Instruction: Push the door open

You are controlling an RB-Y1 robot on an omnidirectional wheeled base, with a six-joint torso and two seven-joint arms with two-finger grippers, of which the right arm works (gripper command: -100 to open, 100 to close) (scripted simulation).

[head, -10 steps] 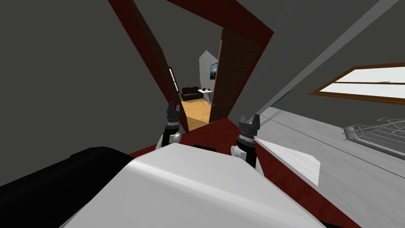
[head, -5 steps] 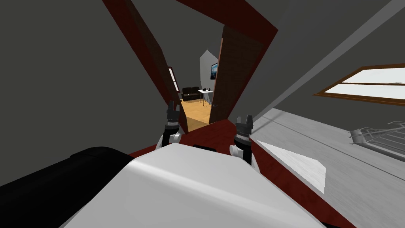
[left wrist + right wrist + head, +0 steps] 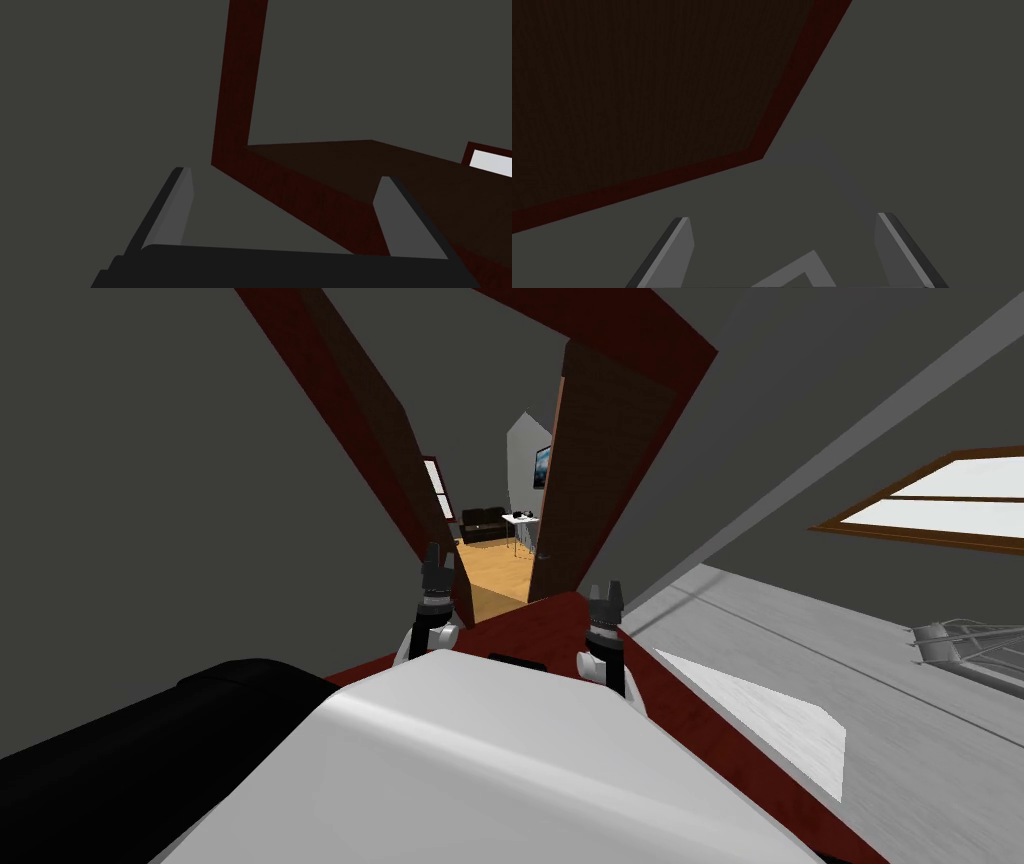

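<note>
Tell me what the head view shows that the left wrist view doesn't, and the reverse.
Head view adds: the door swung open, the room beyond it with a wooden floor, a black sofa and a small white table, the right gripper, and a window off to the right. Left wrist view adds: a close look at the left gripper, fingers apart and holding nothing, pointed at a corner of the frame. Both share: the dark red door frame, the grey wall and the left gripper.
</note>
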